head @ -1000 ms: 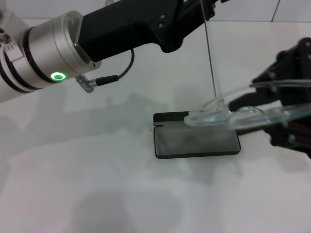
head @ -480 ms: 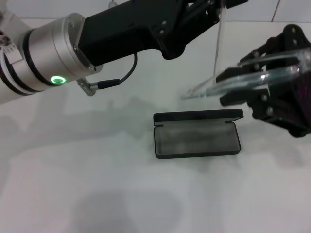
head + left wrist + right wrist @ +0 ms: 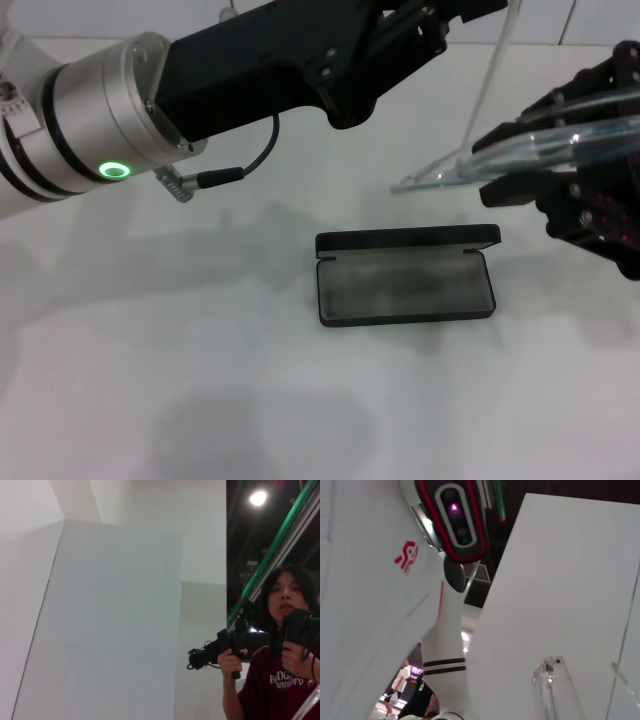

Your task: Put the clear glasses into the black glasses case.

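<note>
**Clear glasses held above the open case**

Head view. My right end effector (image 3: pixel 560 170) sits at the right edge of the scene, raised off the white worktop (image 3: pixel 200 380), and it grips the clear glasses (image 3: pixel 500 165). The glasses lie roughly level in its black fingers, with the lens end pointing left and one transparent arm rising steeply toward the far side. They hang above and slightly to the far right of the black glasses case (image 3: pixel 405 275), not touching it.

The case rests on the worktop near the centre, open, its grey-lined tray facing up and its lid standing along the far edge. Nothing lies in the tray.

My left arm (image 3: pixel 150 110) reaches in from the left across the far part of the scene, well above the worktop, with a green ring light on its silver wrist segment. My left end effector (image 3: pixel 440 20) is at the top edge, close to the upright arm of the glasses; I cannot tell whether it is open or closed.

Right wrist view. A transparent part of the glasses (image 3: pixel 550 690) shows close to the camera.
</note>
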### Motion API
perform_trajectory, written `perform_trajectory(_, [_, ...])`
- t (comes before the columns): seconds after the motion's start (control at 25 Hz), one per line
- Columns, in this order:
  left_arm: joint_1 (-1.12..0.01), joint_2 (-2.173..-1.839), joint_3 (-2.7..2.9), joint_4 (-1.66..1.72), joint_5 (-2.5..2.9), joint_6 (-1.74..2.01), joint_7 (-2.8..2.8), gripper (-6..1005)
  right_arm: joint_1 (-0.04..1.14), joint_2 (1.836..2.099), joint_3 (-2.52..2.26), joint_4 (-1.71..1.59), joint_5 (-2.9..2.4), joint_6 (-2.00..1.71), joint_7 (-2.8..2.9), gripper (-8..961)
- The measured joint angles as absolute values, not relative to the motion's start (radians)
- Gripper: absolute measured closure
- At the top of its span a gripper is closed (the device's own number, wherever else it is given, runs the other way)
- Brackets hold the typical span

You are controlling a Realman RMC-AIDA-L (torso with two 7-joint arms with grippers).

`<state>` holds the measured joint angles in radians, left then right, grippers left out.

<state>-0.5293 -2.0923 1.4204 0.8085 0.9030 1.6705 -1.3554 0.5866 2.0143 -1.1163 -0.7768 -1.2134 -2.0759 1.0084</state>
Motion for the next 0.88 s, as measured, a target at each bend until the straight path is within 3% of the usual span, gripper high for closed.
perform_trajectory(0.88, [-0.554, -2.094, 1.485, 0.821, 0.901, 1.677, -1.348, 913, 0.607, 2.014, -1.129, -0.736, -1.235, -2.026, 1.012, 808])
